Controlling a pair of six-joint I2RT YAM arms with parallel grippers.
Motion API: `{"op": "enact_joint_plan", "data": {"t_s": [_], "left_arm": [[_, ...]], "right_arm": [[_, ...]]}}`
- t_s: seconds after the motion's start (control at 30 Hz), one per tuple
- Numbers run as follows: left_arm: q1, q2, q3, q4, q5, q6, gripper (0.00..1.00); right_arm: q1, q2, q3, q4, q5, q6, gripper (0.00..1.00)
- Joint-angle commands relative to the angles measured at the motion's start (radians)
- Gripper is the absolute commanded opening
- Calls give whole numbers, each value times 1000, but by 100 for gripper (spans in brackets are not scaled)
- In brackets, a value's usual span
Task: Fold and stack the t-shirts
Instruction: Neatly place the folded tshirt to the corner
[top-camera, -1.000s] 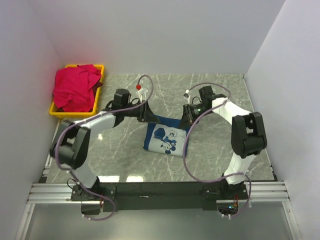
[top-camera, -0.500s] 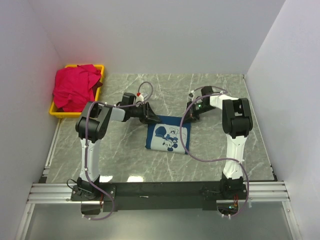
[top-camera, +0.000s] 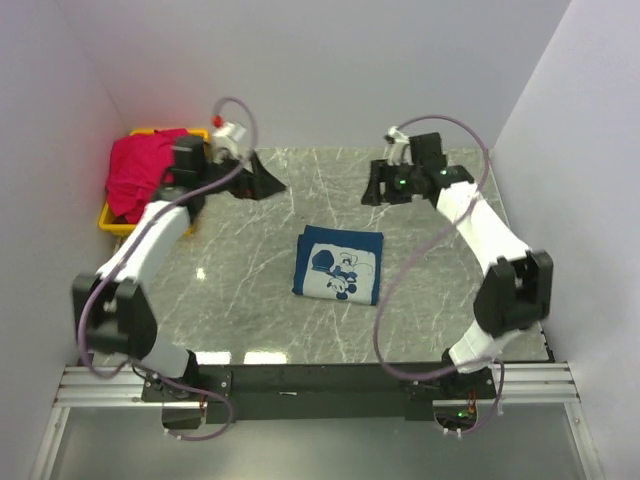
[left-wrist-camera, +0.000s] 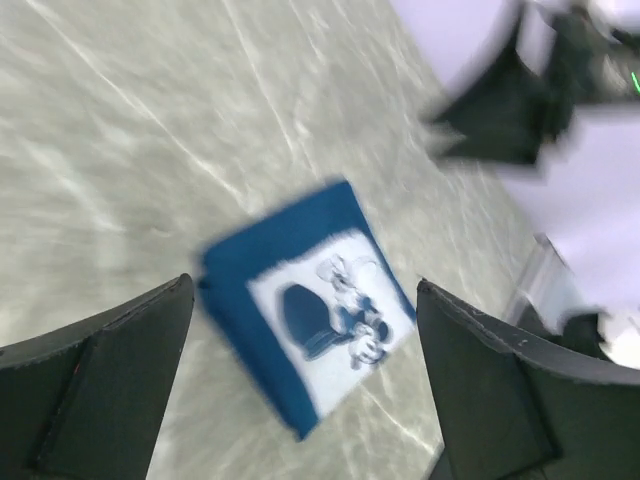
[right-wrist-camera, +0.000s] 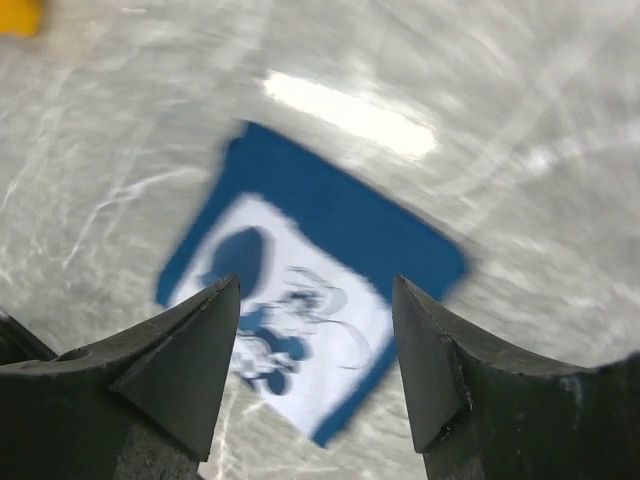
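Overhead view of a grey marble-patterned table (top-camera: 250, 300) with two robot arms reaching in from the near edge. A navy blue t-shirt (top-camera: 338, 265) lies near the middle of the table, folded into a compact rectangle with a white cartoon print facing up. Nothing touches it. A second ago both grippers were down at the far edge of this shirt, one at each corner, with their fingers drawn in on the cloth. Now both have let go and risen away toward the back of the table. The left gripper (top-camera: 262, 180) has swung up and to the left, its fingers spread wide and empty, and its wrist camera looks down at the folded shirt well below. The right gripper (top-camera: 375, 188) hangs over the far right part of the table, its fingers also parted with nothing between them. Both wrist views are smeared by motion, so the exact edges of the fold are hard to judge, though it appears tidy and flat. A bright red-pink t-shirt (top-camera: 145, 180) sits crumpled in a heap in a yellow plastic bin (top-camera: 110, 222) at the far left corner, just beside the left arm. The release suggests the navy shirt's fold is finished. The red-pink shirt is not yet folded or stacked, so roughly half the task seems to remain, and the left arm looks best placed to fetch it
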Motion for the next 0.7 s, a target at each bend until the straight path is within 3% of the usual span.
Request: {"op": "enact_joint_plan", "data": {"t_s": [0.0, 0.1, 0.33, 0.5, 0.67], "left_arm": [[85, -51, 44, -277, -128, 92, 99], [125, -91, 69, -375, -208, 110, 99], [134, -314, -97, -282, -259, 147, 99], [134, -341, -119, -300, -292, 196, 99], [134, -335, -135, -282, -290, 218, 99]], "right_arm": [[213, -61, -77, -34, 266, -23, 69], [346, -56, -141, -12, 347, -32, 70], [465, 140, -113, -60, 323, -41, 71], [454, 255, -116, -132, 330, -141, 74], [295, 237, -229, -131, 370, -256, 74]]}}
